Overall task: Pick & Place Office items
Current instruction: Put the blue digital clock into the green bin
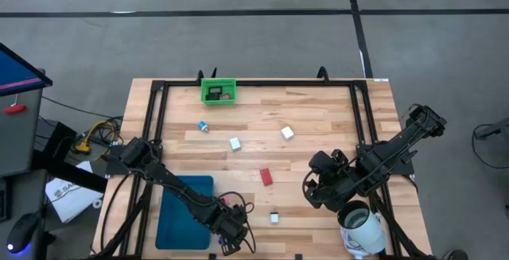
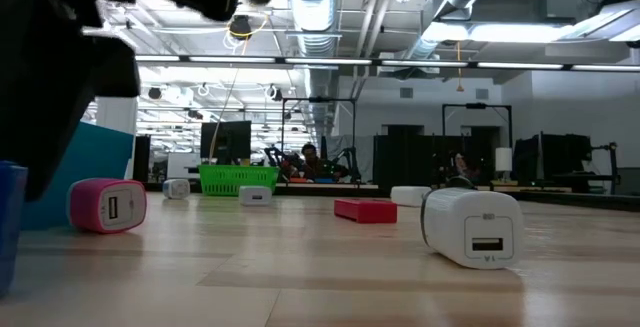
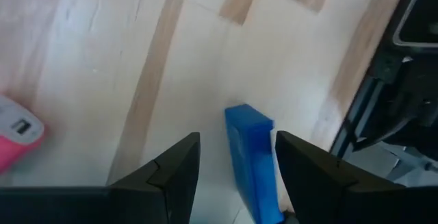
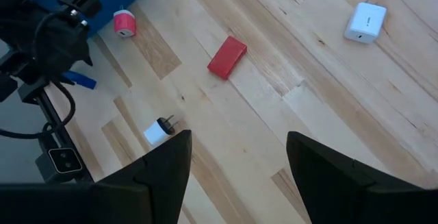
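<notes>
Office items lie scattered on the wooden table (image 1: 318, 117). A blue oblong block (image 3: 250, 159) lies near the front edge. My left gripper (image 3: 237, 140) stands open over it, pointing steeply down, one finger on each side; the high view shows this gripper (image 1: 231, 232) beside the teal tray. A pink cube-like charger (image 3: 17, 136) lies close by. A red block (image 1: 266, 176) and a white plug cube (image 1: 274, 218) rest flat mid-table. My right gripper (image 1: 312, 190) hangs open above the table's right part, with nothing between its fingers. My left gripper comes at the blue block from above, fingers along its two long sides. One finger (image 3: 304, 172) stands right against the block's long side (image 3: 268, 162); whether it touches, I cannot tell. The other finger (image 3: 171, 172) is clear of it. The block lies on the table.
A teal tray (image 1: 184, 211) lies at the front left and a green bin (image 1: 217, 91) at the far edge. A large white mug (image 1: 362, 230) stands at the front right under my right arm. Two white cubes (image 1: 235, 143) (image 1: 287, 133) and a cyan bit (image 1: 203, 126) lie mid-table.
</notes>
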Controlling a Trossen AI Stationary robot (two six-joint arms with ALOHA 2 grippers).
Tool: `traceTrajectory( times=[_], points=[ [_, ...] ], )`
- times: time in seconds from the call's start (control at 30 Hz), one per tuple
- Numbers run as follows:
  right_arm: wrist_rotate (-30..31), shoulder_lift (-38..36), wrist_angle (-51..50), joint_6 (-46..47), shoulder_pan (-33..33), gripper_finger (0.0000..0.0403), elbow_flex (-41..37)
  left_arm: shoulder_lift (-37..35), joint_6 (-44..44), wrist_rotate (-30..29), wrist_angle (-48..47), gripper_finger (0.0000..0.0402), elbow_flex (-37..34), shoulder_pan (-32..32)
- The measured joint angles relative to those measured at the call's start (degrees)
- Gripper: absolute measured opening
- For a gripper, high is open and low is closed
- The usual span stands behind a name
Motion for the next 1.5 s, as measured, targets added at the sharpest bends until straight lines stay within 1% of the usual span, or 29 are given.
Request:
traceTrajectory(
  times=[0.43,0.7,0.77,0.83,0.9,1.0,1.03,1.33,1.43,1.5],
  points=[
    [0.0,0.0,0.36,0.0,0.0,0.0231,0.0,0.02,-0.13,0.13,0.7,0.0186,-0.21,-0.07],
    [0.2,0.0,0.43,0.04,0.0,0.0231,0.0,-0.24,-2.84,0.28,4.42,0.0184,-3.44,0.09],
    [0.22,0.0,0.43,0.04,0.0,0.0231,0.0,-0.23,-2.93,0.27,4.46,0.0173,-3.57,0.09],
    [0.22,0.0,0.44,0.04,0.0,0.0231,0.0,-0.19,-2.97,0.18,4.84,0.0152,-3.61,0.2],
    [0.22,0.01,0.44,0.07,0.0,0.0231,0.0,-0.17,-3.09,0.18,5.33,0.0122,-3.61,0.58],
    [0.22,0.02,0.44,0.44,0.0,0.0231,0.0,-0.35,-3.34,0.37,5.48,0.0065,-3.69,1.0],
    [0.22,0.02,0.44,0.46,0.0,0.0231,0.0,-0.56,-3.34,0.37,5.67,0.0052,-3.71,1.13],
    [0.17,0.02,0.49,0.9,0.0,0.0231,0.0,-4.21,-2.64,-0.36,5.67,0.0052,-3.76,1.62],
    [0.2,0.02,0.71,0.9,0.0,0.0231,-0.01,-7.41,-2.68,-3.41,5.86,0.0052,-3.76,2.19],
    [0.22,0.02,0.91,1.03,0.0,0.0231,-0.01,-10.19,-2.67,-7.59,5.5,0.0052,-3.74,3.11]
  ],
)
